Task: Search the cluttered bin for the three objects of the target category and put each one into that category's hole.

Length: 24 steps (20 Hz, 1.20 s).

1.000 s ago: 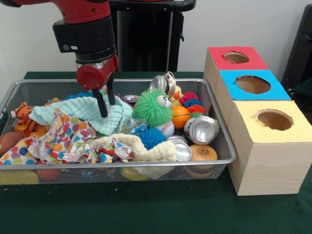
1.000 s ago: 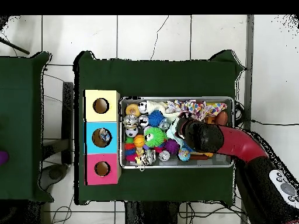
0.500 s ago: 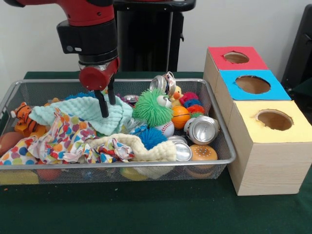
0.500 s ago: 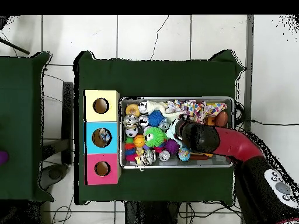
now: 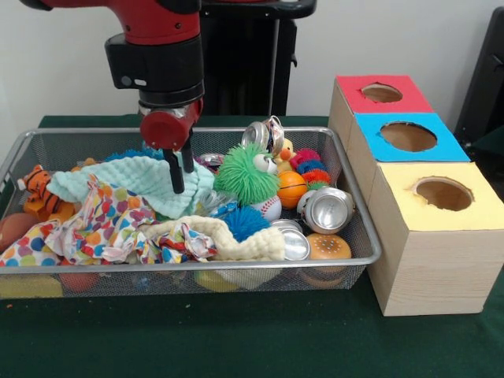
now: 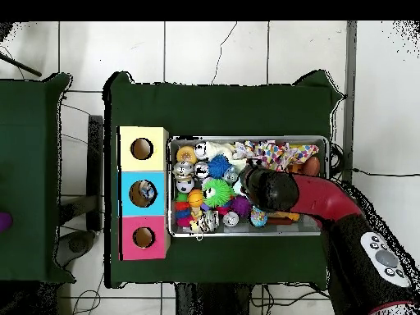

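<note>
My gripper (image 5: 183, 174) hangs open over the mint green cloth (image 5: 130, 179) in the wire mesh bin (image 5: 359, 228), its tips just above the cloth with nothing between them. A green fuzzy toy (image 5: 246, 175) sits just to its right. Crushed silver cans lie by the right wall (image 5: 327, 209), at the back (image 5: 264, 135) and near the front (image 5: 295, 245). An orange ball (image 5: 290, 187), a blue spiky ball (image 5: 246, 222) and a burger toy (image 5: 328, 246) lie among them. In the overhead view the arm (image 6: 283, 193) hides the gripper beside the green fuzzy toy (image 6: 215, 194).
Red (image 5: 381, 93), blue (image 5: 408, 136) and yellow (image 5: 442, 194) boxes with round holes stand right of the bin. A polka-dot cloth (image 5: 87, 224), a cream cloth (image 5: 236, 246) and a tiger toy (image 5: 35, 187) fill the bin's left and front. Something lies inside the blue box's hole (image 6: 143, 193).
The gripper has shifted to the right in the front view, toward the green fuzzy toy, staying above the mint cloth. The objects in the bin have not moved.
</note>
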Available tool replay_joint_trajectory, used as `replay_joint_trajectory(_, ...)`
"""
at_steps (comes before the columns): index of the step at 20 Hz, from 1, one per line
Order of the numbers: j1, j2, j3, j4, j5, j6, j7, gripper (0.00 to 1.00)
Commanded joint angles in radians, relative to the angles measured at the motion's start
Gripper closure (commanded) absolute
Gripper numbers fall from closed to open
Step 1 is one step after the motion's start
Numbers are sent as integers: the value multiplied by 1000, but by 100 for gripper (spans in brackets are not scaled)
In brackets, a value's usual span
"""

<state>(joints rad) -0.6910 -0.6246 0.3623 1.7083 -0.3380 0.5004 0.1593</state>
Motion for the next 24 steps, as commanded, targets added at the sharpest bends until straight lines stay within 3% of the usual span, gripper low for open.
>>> replay_joint_trajectory(1, 25, 10, -37, -61, 41, 47, 268, 0)
replay_joint_trajectory(12, 65, 4, -68, -76, 65, 58, 277, 0)
replay_joint_trajectory(24, 148, 15, -116, -63, 100, -4, 334, 0)
